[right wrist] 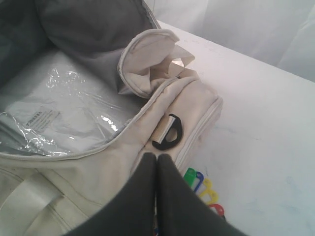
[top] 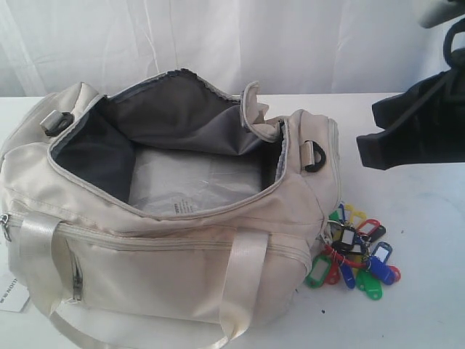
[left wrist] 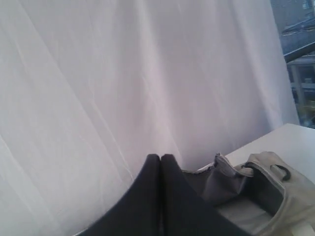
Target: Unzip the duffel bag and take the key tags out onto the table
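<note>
The right fingers [right wrist: 145, 177] are pressed together on nothing, above the end of the unzipped duffel bag [top: 167, 247]. The key tags [top: 354, 251] lie on the counter [top: 429, 291] just beside that end, below these fingers, which hide most of them in the right wrist view. The left fingers [left wrist: 150, 172] are likewise pressed together, held high and pointing toward the curtain. The bag's strap hangs to the bottom of the exterior view.
</note>
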Available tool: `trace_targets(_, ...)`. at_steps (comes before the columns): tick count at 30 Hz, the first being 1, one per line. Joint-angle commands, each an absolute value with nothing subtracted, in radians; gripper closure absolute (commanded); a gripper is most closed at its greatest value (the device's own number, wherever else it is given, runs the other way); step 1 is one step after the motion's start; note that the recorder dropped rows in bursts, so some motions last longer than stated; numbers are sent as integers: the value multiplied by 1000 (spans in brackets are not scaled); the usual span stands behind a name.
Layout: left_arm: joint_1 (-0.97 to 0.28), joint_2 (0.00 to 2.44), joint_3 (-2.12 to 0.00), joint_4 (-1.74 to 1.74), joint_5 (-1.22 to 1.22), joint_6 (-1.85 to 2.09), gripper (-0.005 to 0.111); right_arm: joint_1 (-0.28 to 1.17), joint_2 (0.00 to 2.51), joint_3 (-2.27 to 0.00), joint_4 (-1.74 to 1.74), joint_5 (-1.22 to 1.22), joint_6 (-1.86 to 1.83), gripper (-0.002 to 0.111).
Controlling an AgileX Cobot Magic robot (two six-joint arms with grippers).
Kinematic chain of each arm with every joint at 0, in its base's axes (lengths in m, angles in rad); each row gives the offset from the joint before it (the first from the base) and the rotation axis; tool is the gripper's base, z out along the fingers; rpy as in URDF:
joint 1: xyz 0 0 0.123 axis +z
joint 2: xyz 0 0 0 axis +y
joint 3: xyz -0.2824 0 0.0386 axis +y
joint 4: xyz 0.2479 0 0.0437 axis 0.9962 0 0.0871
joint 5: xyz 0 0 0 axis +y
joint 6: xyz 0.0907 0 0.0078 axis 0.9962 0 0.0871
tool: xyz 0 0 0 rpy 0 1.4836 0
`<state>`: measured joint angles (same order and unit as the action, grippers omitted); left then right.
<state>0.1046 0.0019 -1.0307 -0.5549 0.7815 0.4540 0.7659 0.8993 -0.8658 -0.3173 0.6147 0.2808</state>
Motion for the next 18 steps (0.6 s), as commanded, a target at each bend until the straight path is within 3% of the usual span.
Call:
trace_targets(1, 164, 0, -1001, -580, 776, 452, 107, 767, 895, -860, -318, 604, 273, 108)
trace_targets(18, 163, 0, -635, -575, 777, 452, 107, 767, 895, -860, -318, 604, 273, 108)
